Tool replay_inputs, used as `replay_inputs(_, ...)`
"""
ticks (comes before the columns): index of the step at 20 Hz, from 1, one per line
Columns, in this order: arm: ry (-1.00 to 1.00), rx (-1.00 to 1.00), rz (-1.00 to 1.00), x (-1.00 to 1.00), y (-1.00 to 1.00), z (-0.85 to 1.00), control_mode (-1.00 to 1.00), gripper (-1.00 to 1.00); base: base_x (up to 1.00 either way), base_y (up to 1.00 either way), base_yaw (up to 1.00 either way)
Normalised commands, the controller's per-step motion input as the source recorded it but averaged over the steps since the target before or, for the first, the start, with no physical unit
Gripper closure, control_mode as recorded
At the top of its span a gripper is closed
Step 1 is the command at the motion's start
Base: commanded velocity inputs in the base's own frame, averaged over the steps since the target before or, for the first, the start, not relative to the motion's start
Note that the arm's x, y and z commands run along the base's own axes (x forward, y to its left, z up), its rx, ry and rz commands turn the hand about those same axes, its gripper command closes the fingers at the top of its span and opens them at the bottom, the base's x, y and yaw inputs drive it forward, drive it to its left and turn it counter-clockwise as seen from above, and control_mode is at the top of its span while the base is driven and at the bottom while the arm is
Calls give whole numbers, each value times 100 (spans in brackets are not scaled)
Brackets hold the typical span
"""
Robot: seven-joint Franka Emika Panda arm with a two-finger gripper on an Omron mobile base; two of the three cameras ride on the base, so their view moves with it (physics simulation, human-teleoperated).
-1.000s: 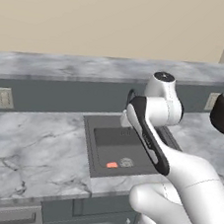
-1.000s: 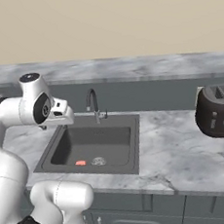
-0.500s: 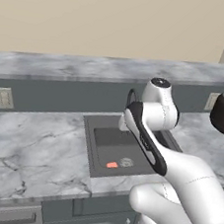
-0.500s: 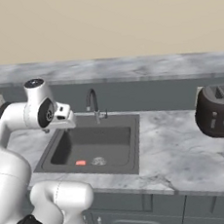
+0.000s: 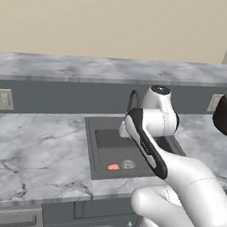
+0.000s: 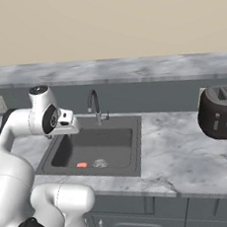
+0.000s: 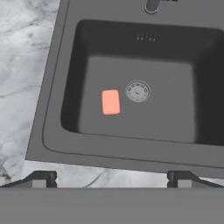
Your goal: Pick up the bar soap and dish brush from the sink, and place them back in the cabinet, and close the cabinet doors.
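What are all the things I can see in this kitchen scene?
bar soap: one, coral-orange, flat on the sink floor beside the drain.
sink: one, dark grey, set into the counter.
drain: one, round metal, middle of the sink floor.
faucet: one, dark, arched, at the back edge of the sink.
counter: one, grey marble, around the sink.
toaster: one, dark, on the counter to the right of the sink.
wall outlet: two, pale, on the grey backsplash left and right of the sink.
arm: one, white with dark joints, bent over the sink.
pincer: one, dark tips, open, above the sink's near rim.
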Motion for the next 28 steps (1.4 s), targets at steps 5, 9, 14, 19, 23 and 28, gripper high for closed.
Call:
replay_inputs(5,1,0,2,16,0,-21,-100,-100,0,0,0)
replay_inputs(9,1,0,1,20,0,-19,-100,-100,0,0,0)
replay_inputs(14,2,0,1,16,0,-19,-100,-100,0,0,0)
replay_inputs(19,5,0,2,15,0,-20,-100,-100,0,0,0)
replay_inputs(23,7,0,1,18,0,-14,-100,-100,0,0,0)
replay_inputs(28,8,0,1,17,0,-7,-100,-100,0,0,0)
